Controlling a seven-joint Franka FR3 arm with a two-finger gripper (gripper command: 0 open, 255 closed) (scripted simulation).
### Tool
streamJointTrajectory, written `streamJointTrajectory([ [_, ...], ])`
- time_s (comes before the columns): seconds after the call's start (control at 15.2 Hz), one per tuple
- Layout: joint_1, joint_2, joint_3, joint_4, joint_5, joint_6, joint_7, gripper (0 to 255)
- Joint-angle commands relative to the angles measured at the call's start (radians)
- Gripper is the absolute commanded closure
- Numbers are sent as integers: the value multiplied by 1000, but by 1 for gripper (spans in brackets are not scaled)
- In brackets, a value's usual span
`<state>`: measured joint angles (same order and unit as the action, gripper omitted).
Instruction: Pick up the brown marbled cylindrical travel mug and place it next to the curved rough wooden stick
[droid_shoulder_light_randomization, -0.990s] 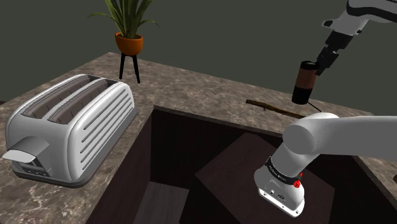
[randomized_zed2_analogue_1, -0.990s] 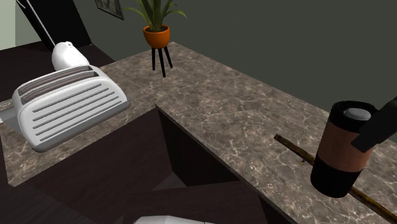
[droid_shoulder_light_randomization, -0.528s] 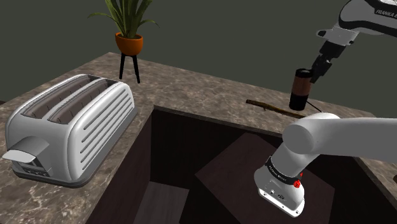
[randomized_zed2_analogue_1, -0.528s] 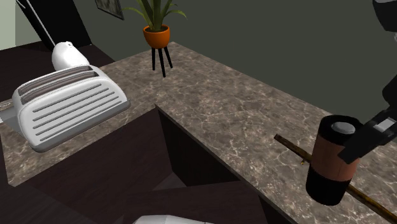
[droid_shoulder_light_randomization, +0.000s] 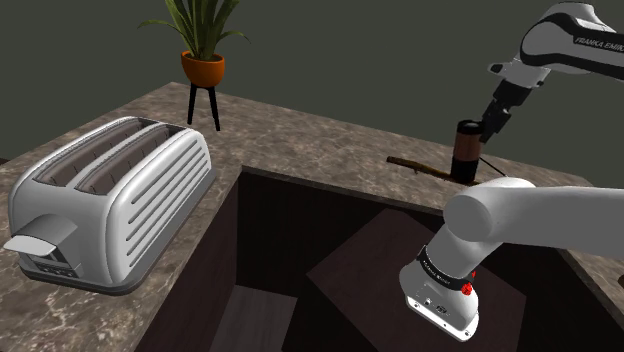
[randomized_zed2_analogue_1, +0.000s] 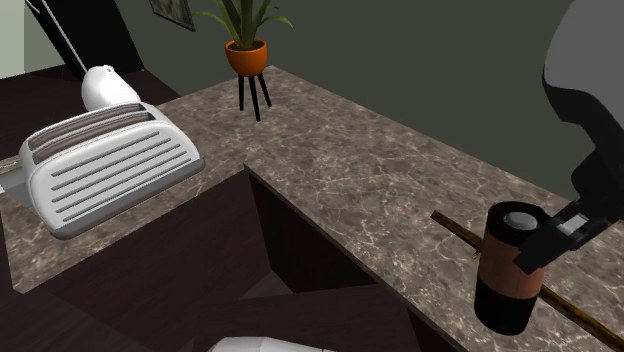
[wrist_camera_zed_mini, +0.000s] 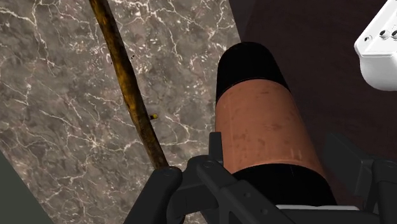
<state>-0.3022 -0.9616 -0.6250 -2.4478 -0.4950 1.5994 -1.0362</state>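
Brown mug (droid_shoulder_light_randomization: 466, 150) with a black top and base is upright, and the black gripper (droid_shoulder_light_randomization: 492, 125) has its fingers clamped on the upper part. Can't tell if the base touches the marbled counter (droid_shoulder_light_randomization: 300, 130). In the shoulder view, the stick (droid_shoulder_light_randomization: 430, 168) is just beside it at 8 o'clock and the toaster (droid_shoulder_light_randomization: 110, 200) is way out at 9.

Worktop (droid_shoulder_light_randomization: 300, 135): L-shaped, wrapping a sunken recess (droid_shoulder_light_randomization: 330, 260).
Toaster (droid_shoulder_light_randomization: 110, 200): on the near arm, at the shoulder view's left.
Potted plant (droid_shoulder_light_randomization: 203, 55): on its stand at the far corner, behind the toaster.
Stick (droid_shoulder_light_randomization: 425, 166): flat on the far arm, toward the shoulder view's right.
Mug (droid_shoulder_light_randomization: 466, 148): upright, clasped between my fingers (randomized_zed2_analogue_1: 540, 245), just beside the stick on its recess side, by the worktop's inner edge.
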Motion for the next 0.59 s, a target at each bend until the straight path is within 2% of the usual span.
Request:
streamJointTrajectory([
  [0.0, -5, -6, -11, -30, -11, 25, 3, 255],
  [0.53, -21, -14, -62, -130, -58, 119, 12, 255],
])
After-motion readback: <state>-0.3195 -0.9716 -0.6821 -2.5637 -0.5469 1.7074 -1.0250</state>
